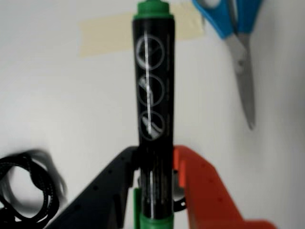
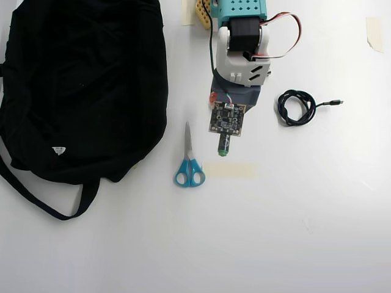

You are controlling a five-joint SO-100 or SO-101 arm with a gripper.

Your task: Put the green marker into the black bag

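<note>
The green marker (image 1: 153, 95) has a black barrel with white markings and green ends. It stands between my gripper's (image 1: 155, 160) black finger and orange finger, which are shut on its lower barrel. In the overhead view only the marker's green end (image 2: 223, 148) pokes out from under the wrist camera board (image 2: 226, 117), which hides the jaws. The black bag (image 2: 79, 85) lies at the left of the overhead view, with its small white tag (image 2: 58, 149) and strap, well apart from the gripper. The marker is off the table.
Blue-handled scissors (image 2: 189, 165) lie between bag and gripper and also show in the wrist view (image 1: 238, 43). A strip of beige tape (image 2: 229, 170) lies just beyond the marker's end. A coiled black cable (image 2: 296, 108) lies right of the arm.
</note>
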